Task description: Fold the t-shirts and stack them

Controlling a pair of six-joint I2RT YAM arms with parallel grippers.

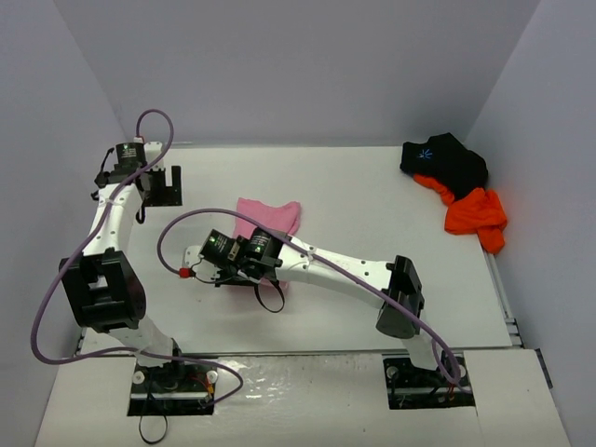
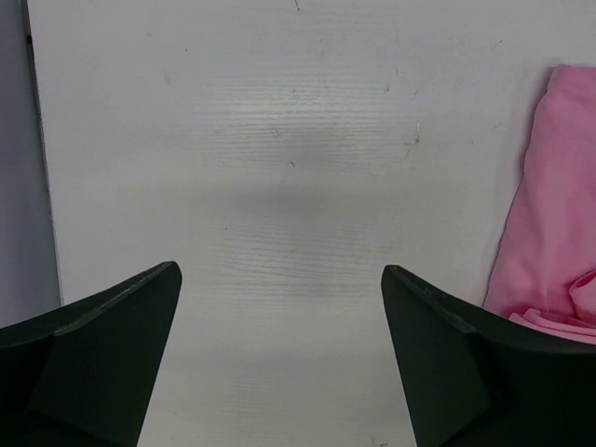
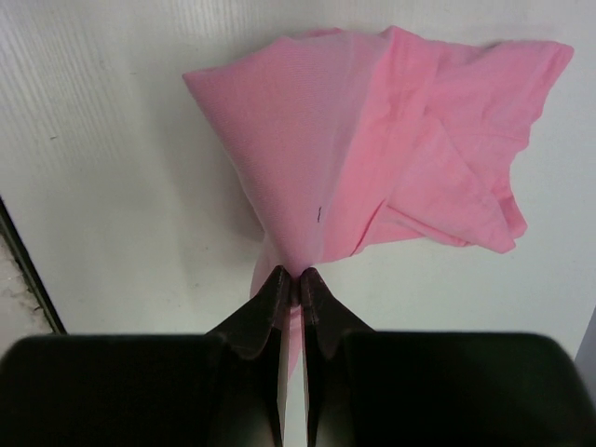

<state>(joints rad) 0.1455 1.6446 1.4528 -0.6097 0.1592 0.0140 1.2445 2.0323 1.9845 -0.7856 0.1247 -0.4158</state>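
Pink t-shirt (image 3: pixel 410 140) in right end effector (image 3: pixel 290 276)

1. Tabletop (image 1: pixel 372 200): white, faint wood grain, a few small dark scuffs.
2. Pink t-shirt (image 1: pixel 270 216): left of centre, crumpled; far part flat on the surface, near end bunched to a point.
3. Black t-shirt (image 1: pixel 447 160): far right corner, bunched, light-blue starburst print facing up.
4. Orange t-shirt (image 1: pixel 477 212): by the right edge, just nearer, touching the black one; well apart from the pink.

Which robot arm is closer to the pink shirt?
Right. The right fingers are pinched shut on the pink shirt; the left fingers hang open beside it over the table, not touching.
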